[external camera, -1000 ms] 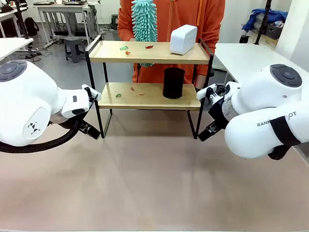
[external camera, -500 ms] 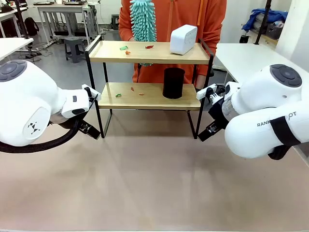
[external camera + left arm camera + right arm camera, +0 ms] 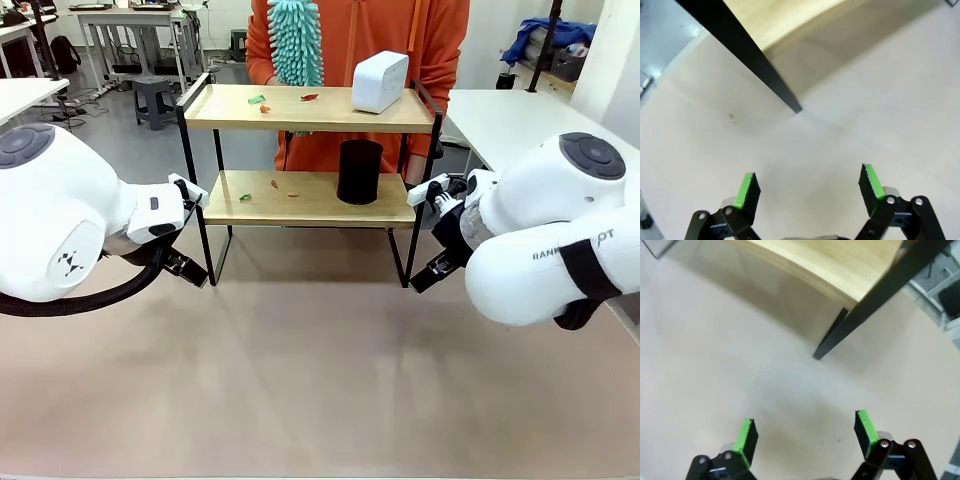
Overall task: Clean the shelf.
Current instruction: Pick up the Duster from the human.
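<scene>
Light wooden boards in a thin black metal frame form the two-tier shelf point(image 3: 300, 122), standing on the brown tabletop point(image 3: 320, 380). The left gripper point(image 3: 807, 182) hangs by its front left leg and the right gripper point(image 3: 807, 432) by its front right leg, both spread wide and empty. Its top board carries a white box point(image 3: 380, 82) and small coloured scraps point(image 3: 257, 99); its lower board carries a black cylinder point(image 3: 360, 172). Behind it, a person holds a teal fluffy duster point(image 3: 296, 40).

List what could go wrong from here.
1. The duster may knock the white box off the top of the shelf.
2. Both open, the left gripper and right gripper sit near its front legs; a swing could shove it.
3. Swept scraps may land on the table.
</scene>
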Robot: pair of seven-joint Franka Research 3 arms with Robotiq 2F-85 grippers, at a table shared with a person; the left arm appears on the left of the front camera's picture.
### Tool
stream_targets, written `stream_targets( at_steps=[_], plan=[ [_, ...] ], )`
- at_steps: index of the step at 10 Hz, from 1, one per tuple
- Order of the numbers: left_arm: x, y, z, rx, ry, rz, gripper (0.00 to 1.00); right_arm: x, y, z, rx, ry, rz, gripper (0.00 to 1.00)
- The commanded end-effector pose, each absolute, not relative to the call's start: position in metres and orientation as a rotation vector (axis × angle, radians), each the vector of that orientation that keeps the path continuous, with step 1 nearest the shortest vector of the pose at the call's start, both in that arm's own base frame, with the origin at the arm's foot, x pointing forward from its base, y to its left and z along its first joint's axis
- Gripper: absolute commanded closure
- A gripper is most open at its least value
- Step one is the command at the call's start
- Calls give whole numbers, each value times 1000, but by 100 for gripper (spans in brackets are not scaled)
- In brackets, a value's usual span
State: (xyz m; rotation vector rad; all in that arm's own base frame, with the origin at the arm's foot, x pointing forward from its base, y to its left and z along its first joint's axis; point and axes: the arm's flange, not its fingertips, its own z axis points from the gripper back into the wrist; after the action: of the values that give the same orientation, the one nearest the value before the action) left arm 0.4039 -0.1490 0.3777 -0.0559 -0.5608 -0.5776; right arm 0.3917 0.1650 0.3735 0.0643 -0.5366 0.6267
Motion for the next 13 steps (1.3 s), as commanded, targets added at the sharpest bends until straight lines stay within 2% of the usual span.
stream_targets(
  at_steps=[1,2,3,4,6,8,9,10,11,13],
  plan=[
    [371,-94,421,-258,-573,-524,0,362,105,427,217,-471,436,0],
    [353,-58,437,-381,-577,-480,0,339,61,450,377,-509,335,0],
    [334,-10,452,-502,-625,-370,0,312,8,469,636,-544,268,0],
    [320,30,459,-664,-684,-269,0,295,-36,472,802,-580,162,0],
    [314,96,441,-860,-784,-105,0,275,-124,445,1123,-640,-54,0],
    [329,135,402,-1106,-864,63,0,278,-183,389,1339,-632,-269,0],
    [342,135,390,-1111,-806,146,0,283,-184,372,1361,-621,-327,0],
    [360,131,387,-1037,-587,272,0,291,-168,369,1150,-642,-327,0],
    [338,177,423,-1065,-825,127,0,263,-218,408,1271,-624,-267,0],
    [338,177,423,-1065,-825,127,0,263,-218,408,1271,-624,-267,0]
  ],
)
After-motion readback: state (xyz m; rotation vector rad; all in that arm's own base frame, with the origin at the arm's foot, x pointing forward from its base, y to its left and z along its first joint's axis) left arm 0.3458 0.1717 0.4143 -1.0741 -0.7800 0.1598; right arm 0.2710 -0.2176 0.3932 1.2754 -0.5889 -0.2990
